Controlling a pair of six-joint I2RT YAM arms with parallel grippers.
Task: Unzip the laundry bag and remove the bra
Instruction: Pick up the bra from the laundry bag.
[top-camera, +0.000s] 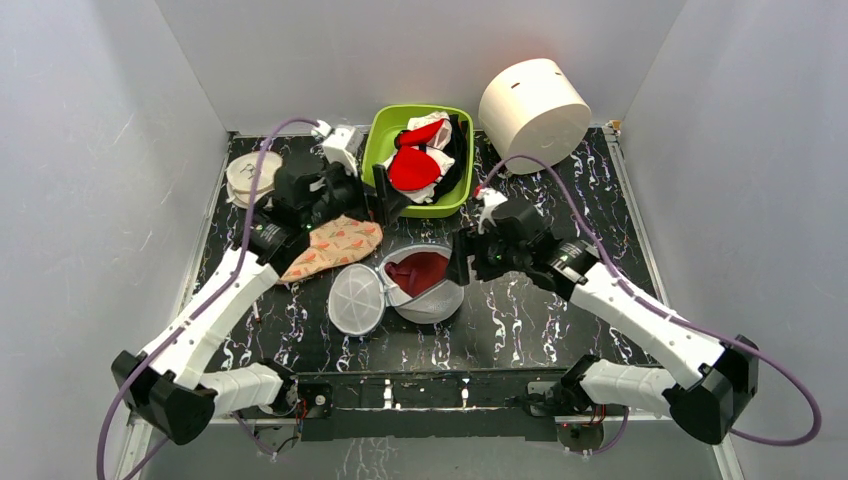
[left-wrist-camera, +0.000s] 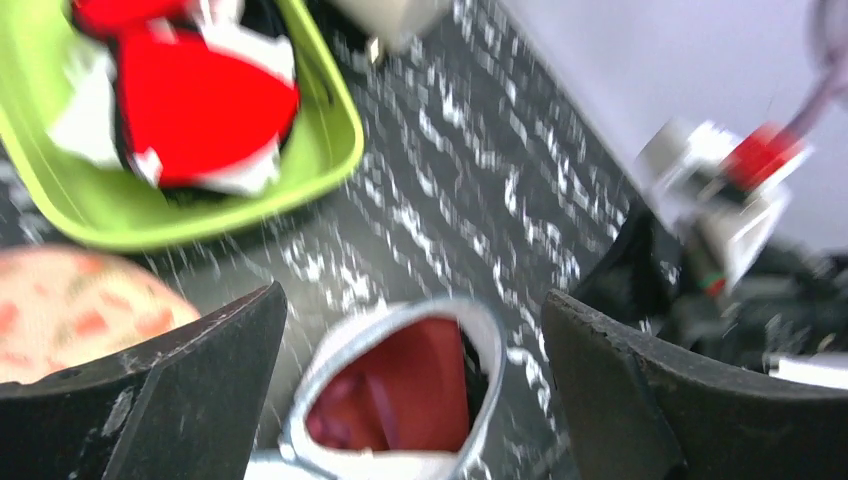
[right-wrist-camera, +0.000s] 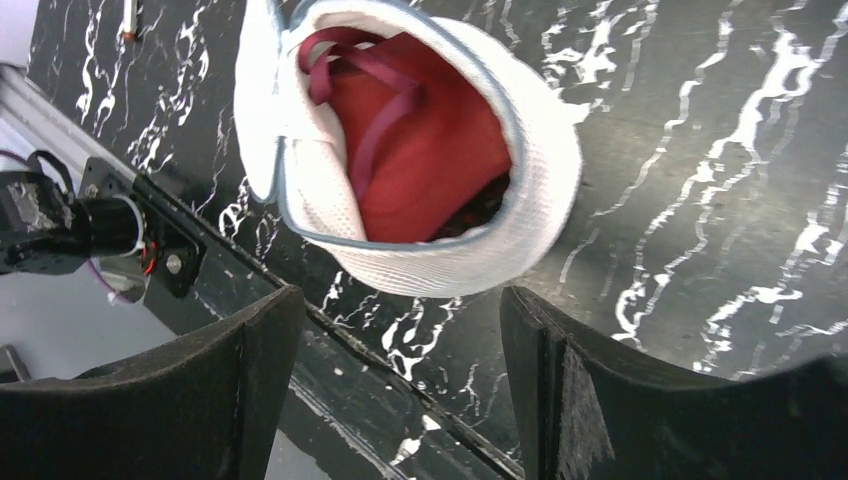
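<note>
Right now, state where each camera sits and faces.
Top: above and behind, looking down at the table; left arm, right arm show.
Left wrist: facing the open bag and green tub; left hand frames it.
Right wrist: over the bag, looking down at the bra; right hand shows.
Shared: all see the bra.

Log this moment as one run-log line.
laundry bag: unzipped | bra: inside bag | left pincer: open, empty | right pincer: open, empty

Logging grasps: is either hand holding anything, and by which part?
Nothing is held. The left hand and right hand are open, neither closed on the laundry bag.
</note>
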